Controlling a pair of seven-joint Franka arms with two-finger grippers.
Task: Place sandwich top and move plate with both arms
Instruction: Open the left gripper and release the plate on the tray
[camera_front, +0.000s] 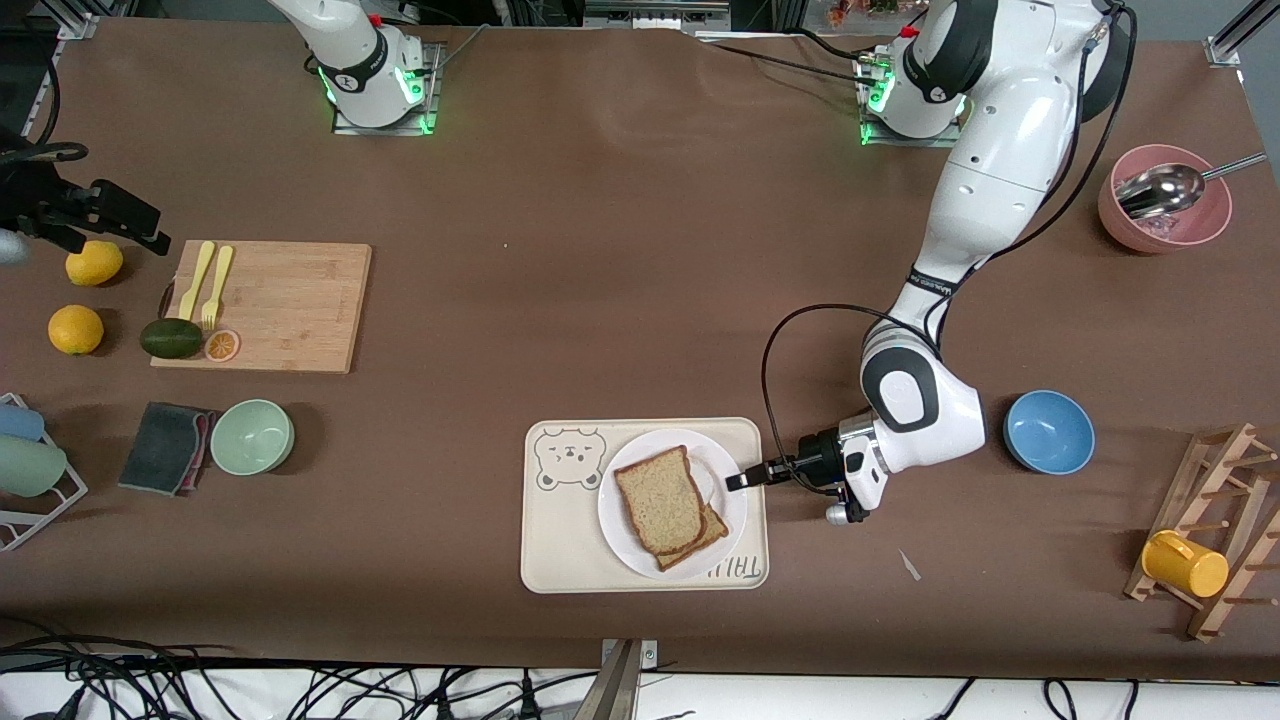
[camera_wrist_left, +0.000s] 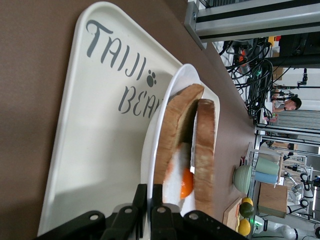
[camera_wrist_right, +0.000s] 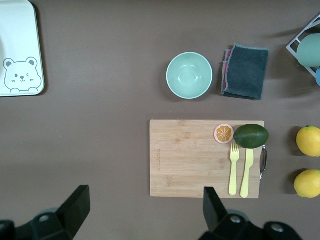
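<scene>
Front view: sandwich top (camera_front: 660, 498) stacked on plate (camera_front: 620, 520) in tray (camera_front: 560, 550), left gripper (camera_front: 737, 481) clenched on plate's rim.

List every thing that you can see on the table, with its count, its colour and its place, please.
sandwich top: 1, speckled brown, on the egg and lower slice, on the plate
plate: 1, white, on the bear tray
tray: 1, cream, near the front camera
fried egg: 1, white and orange, between the slices
cutting board: 1, wooden, toward the right arm's end
lemons: 2, yellow, beside the board
green bowl: 1, beside a dark cloth
blue bowl: 1, toward the left arm's end
pink bowl: 1, holds a metal scoop
left gripper: at the plate's rim, shut on it
right gripper: open, above the board
</scene>
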